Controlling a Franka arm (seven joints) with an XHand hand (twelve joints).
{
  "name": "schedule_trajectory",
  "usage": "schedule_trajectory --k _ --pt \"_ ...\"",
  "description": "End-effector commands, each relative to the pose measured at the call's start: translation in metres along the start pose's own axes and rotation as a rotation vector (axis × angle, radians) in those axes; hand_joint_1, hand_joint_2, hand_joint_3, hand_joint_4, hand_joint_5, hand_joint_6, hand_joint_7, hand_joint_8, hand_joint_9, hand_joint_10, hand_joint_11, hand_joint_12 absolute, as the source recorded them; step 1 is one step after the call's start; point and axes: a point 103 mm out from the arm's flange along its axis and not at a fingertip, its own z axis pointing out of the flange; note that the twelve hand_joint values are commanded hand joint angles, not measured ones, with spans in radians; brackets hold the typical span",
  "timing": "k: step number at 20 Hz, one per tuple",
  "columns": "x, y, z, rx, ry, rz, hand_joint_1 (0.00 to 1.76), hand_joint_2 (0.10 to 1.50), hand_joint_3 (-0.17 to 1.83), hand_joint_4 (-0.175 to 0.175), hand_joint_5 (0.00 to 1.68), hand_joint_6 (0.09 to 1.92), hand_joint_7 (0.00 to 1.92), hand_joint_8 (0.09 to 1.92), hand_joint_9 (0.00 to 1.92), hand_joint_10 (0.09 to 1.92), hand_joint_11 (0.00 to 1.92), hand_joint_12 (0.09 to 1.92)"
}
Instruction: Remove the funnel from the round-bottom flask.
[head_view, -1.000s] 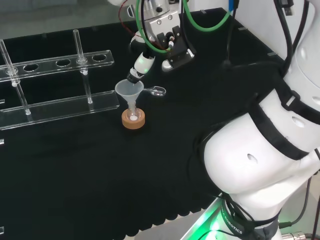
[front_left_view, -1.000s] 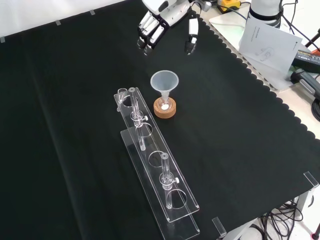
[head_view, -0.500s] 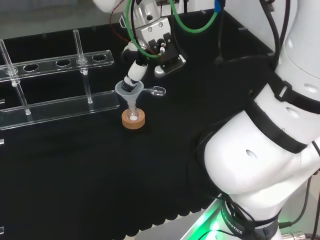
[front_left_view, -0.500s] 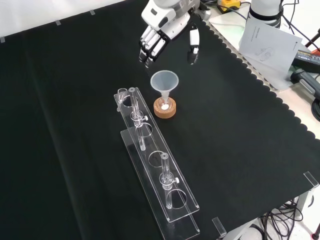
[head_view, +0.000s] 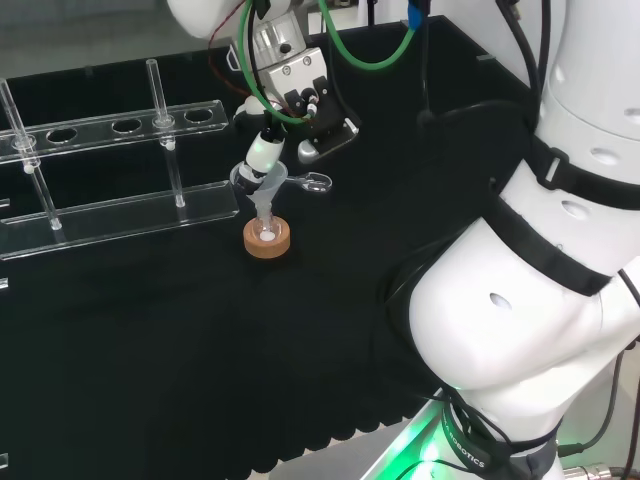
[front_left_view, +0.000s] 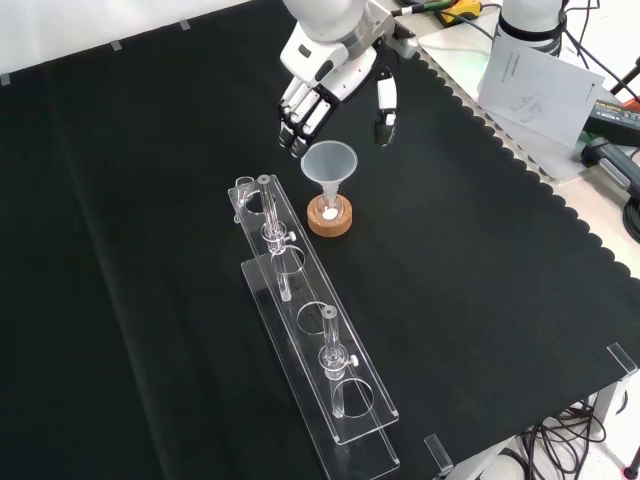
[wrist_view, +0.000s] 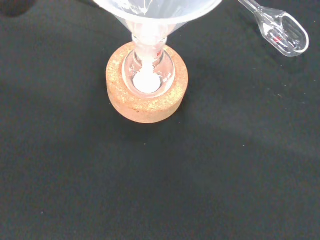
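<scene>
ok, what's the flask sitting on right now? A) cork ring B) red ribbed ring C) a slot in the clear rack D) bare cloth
A. In the wrist view the round-bottom flask rests in a cork ring on the black cloth, with the funnel still seated in its neck; the front view shows the same stand beside the clear rack, not in it.

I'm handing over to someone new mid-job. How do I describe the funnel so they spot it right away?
In the front view, find the long clear rack running down the black cloth. Just right of its far end sits a cork ring holding a small round-bottom flask. The funnel is the clear cone standing upright in that flask's neck, directly below the hand; nothing else there is cone-shaped.
</scene>
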Motion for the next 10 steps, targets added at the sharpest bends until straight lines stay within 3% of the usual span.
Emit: schedule_trajectory --k 1,10 --pt "0.004 0.009 0.005 0.01 -0.015 -0.004 0.57 0.69 0.22 -0.01 0.06 0.09 0.0 0.28 0.07 0.8 0.21 1.49" --pt "0.007 0.021 0.015 0.018 -0.048 0.004 0.58 0.69 0.21 -0.008 0.03 0.09 0.0 0.25 0.06 0.81 0.22 1.49"
